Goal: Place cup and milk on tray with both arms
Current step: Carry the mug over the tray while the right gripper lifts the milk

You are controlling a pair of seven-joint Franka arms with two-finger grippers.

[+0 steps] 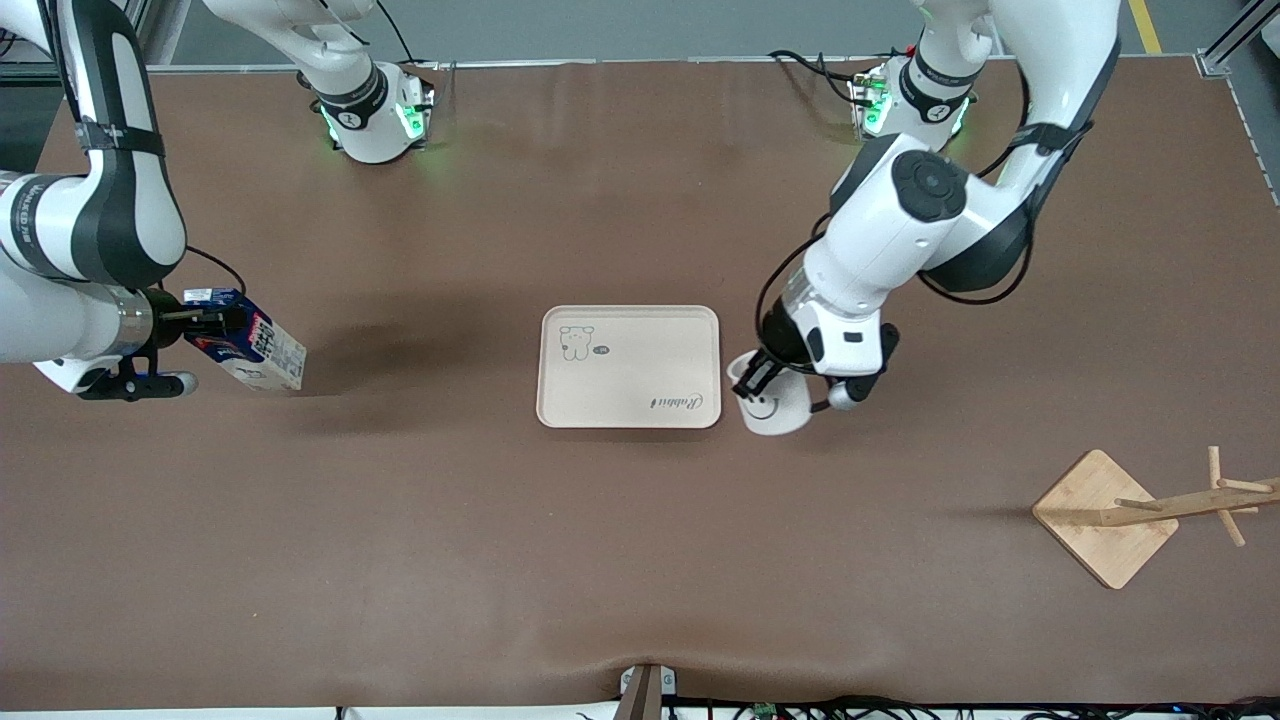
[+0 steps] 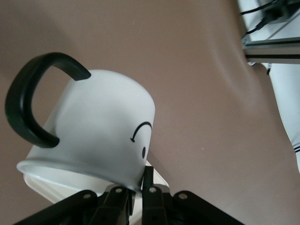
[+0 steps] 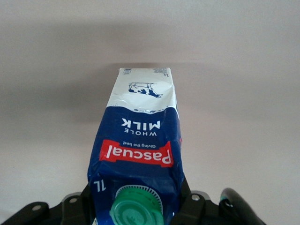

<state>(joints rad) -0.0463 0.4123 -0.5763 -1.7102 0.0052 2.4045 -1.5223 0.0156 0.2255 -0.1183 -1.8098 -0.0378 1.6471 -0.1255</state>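
Observation:
My right gripper [image 1: 207,326] is shut on the gable top of the milk [image 1: 250,347], a dark-blue carton held tilted over the bare table at the right arm's end. In the right wrist view the milk [image 3: 138,136] points away from the gripper [image 3: 136,200], green cap [image 3: 136,208] between the jaws. My left gripper [image 1: 757,378] is shut on the rim of the cup [image 1: 775,408], a white smiley mug held tilted just beside the tray [image 1: 640,350], at its edge toward the left arm's end. In the left wrist view the gripper [image 2: 138,190] pinches the cup [image 2: 98,131] at the rim, and the black handle [image 2: 23,103] is free.
A square wooden stand base [image 1: 1100,515] with a pegged post [image 1: 1190,500] sits toward the left arm's end of the table, nearer to the front camera than the cup. Brown table surface [image 1: 640,560] lies around the tray.

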